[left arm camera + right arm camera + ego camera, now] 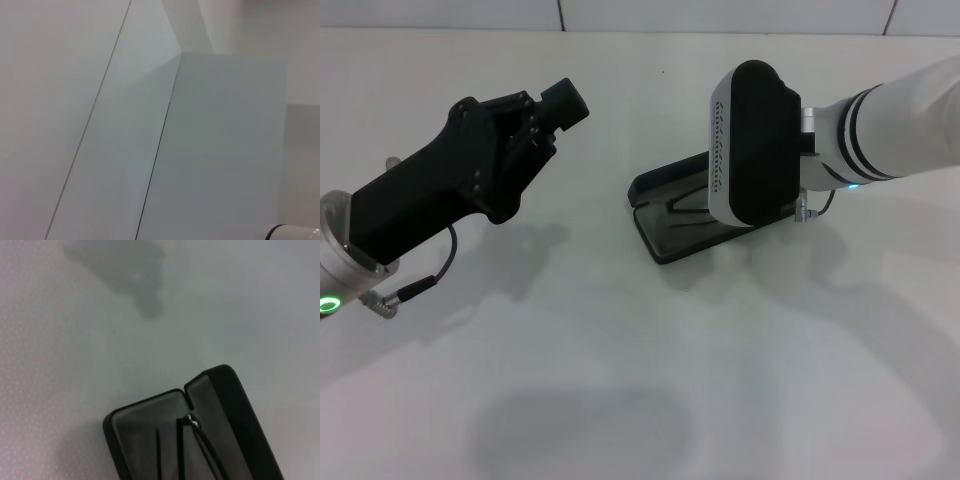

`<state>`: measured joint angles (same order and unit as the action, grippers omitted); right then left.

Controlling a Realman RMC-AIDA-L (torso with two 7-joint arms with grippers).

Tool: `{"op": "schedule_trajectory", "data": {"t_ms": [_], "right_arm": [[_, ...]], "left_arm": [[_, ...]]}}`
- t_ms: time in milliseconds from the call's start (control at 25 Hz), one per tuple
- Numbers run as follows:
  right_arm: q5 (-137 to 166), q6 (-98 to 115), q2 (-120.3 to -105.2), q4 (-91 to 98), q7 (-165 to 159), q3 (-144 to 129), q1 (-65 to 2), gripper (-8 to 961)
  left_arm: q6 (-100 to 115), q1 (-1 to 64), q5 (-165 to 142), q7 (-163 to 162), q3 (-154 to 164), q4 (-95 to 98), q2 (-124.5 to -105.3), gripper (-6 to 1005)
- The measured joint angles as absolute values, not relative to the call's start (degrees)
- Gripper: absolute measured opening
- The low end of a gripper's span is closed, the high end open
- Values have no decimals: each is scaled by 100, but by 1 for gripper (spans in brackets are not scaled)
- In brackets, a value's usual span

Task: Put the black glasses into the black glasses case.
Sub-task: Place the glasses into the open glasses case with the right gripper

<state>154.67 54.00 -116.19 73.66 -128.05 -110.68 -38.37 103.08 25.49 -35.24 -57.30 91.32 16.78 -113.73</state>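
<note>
The black glasses case (pixel 658 243) lies open on the white table, right of centre in the head view. The black glasses (pixel 682 207) lie folded inside it on the grey lining. In the right wrist view the open case (pixel 235 405) shows with the glasses (pixel 192 424) in its tray, their slim temple arms crossing the lining. My right gripper (pixel 752 150) holds the right part of the case and hides that part. My left gripper (pixel 560 103) is raised over the table at the left, well apart from the case, with nothing visible in it.
The white table (pixel 620 400) spreads on all sides of the case. A tiled wall edge (pixel 560 15) runs along the back. The left wrist view shows only white surfaces (pixel 100 125) and a bit of the right arm (pixel 292 232).
</note>
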Motion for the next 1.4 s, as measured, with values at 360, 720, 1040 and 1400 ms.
{"op": "schedule_trajectory", "data": {"t_ms": [360,720,1040,1400], "right_arm": [[15485,5404,-11619,7428,-12805,-11073,-3823,130],[15488,5530,-11619,7582,-12844,-11068,-3763,189],[15497,5760,-11619,8135,-12881,-11062,-3342,189],[15497,5844,-11619,8294,-13093,-10976,-3127,190]], "left_arm": [[10309,2548,-3524,-5687,9132,1678,-11373,37],[10306,2549,-3524,-5671,9132,1678,-11373,37],[10301,2594,-3554,-5669,9132,1679,-11373,37],[10308,2702,-3569,-5669,9144,1679,-11380,38]]}}
